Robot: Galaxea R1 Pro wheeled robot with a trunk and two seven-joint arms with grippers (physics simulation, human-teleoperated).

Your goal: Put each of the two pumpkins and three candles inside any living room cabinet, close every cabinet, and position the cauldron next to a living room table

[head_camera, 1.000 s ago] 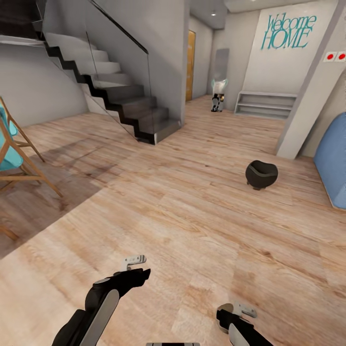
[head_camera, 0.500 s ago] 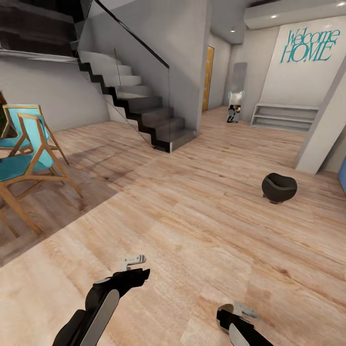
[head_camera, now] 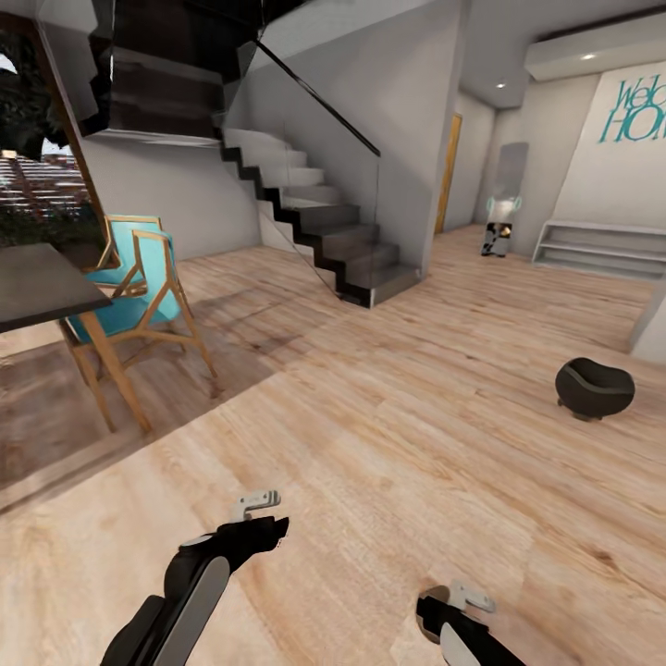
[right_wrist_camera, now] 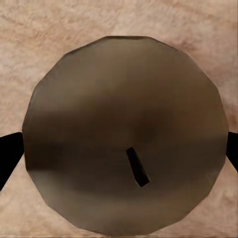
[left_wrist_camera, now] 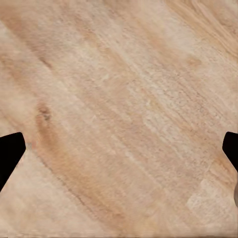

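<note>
Faintly, teal script on the far white wall (head_camera: pixel 629 148) reads "Wel" over "HO", cut off by the frame edge. The floor (head_camera: pixel 388 435) is pale wood plank with streaky grain. The cauldron (head_camera: pixel 594 388), a round matte black pot with a wide mouth, sits on the floor at the right, well apart from both arms. At the left a dark slab tabletop (head_camera: pixel 42 287) stands beside a chair (head_camera: pixel 139 296) with a light wood frame and a teal seat. Behind, dark stairs (head_camera: pixel 324 231) climb with a glass side panel.

The left gripper (left_wrist_camera: pixel 119 153) is spread, its black fingertips (left_wrist_camera: pixel 10 153) wide apart over bare planks. The right gripper (right_wrist_camera: pixel 119 153) pinches a candle (right_wrist_camera: pixel 124 134), its faceted tan top with a short black wick sitting between the fingertips (right_wrist_camera: pixel 7 153).
</note>
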